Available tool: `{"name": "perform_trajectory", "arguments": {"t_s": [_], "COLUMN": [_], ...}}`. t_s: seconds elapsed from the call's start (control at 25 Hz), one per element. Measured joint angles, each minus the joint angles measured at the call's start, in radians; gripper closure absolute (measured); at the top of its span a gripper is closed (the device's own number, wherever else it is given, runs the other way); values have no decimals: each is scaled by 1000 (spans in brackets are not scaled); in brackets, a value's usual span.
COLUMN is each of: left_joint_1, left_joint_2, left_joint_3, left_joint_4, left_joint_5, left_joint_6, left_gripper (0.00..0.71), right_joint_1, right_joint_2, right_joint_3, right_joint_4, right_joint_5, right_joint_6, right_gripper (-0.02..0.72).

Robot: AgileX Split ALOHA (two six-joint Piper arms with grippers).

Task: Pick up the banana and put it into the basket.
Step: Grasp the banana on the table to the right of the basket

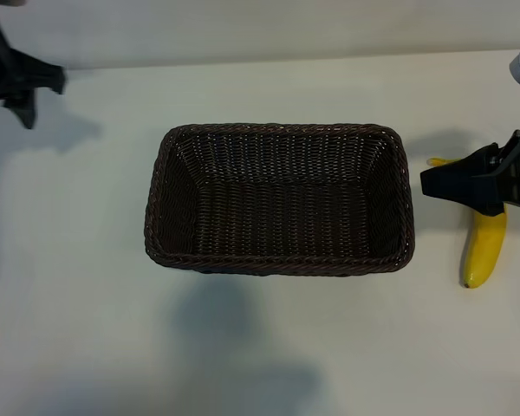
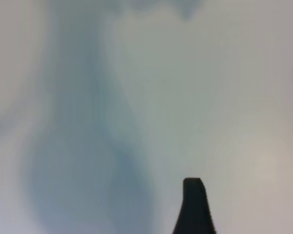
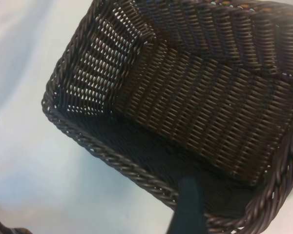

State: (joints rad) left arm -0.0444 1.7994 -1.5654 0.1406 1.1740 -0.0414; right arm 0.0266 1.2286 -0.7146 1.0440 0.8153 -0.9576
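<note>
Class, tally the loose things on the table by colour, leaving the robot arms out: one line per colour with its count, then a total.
Yellow: 1, the banana, lying on the table right of the basket, partly under the right arm.
Dark brown: 1, the basket, nothing in it.
Total: 2

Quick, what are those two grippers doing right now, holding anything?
Left gripper: open, holding nothing.
Right gripper: open, empty, above the banana.
</note>
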Motion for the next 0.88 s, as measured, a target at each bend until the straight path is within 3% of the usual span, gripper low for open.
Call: {"name": "perform_trajectory", "arguments": {"t_s": [0.16,0.28,0.68,0.88], "left_joint_1": [93,125,126,126], "left_joint_2": [0,-6,-178,-343], "left_joint_3": [0,0,7,154], "left_joint_4": [9,22,15,6], "left_joint_5": [0,0,1,1], "left_joint_6": [1,4,23,32], "left_gripper": [148,148,148,148], "right_joint_1": [0,0,0,0], "right_joint_2": [0,0,0,0], "right_joint_3": [0,0,0,0], "right_joint_4": [0,0,0,0], "right_joint_5": [0,0,0,0], "right_joint_6": [0,0,0,0], "right_gripper": [125,125,125,125]}}
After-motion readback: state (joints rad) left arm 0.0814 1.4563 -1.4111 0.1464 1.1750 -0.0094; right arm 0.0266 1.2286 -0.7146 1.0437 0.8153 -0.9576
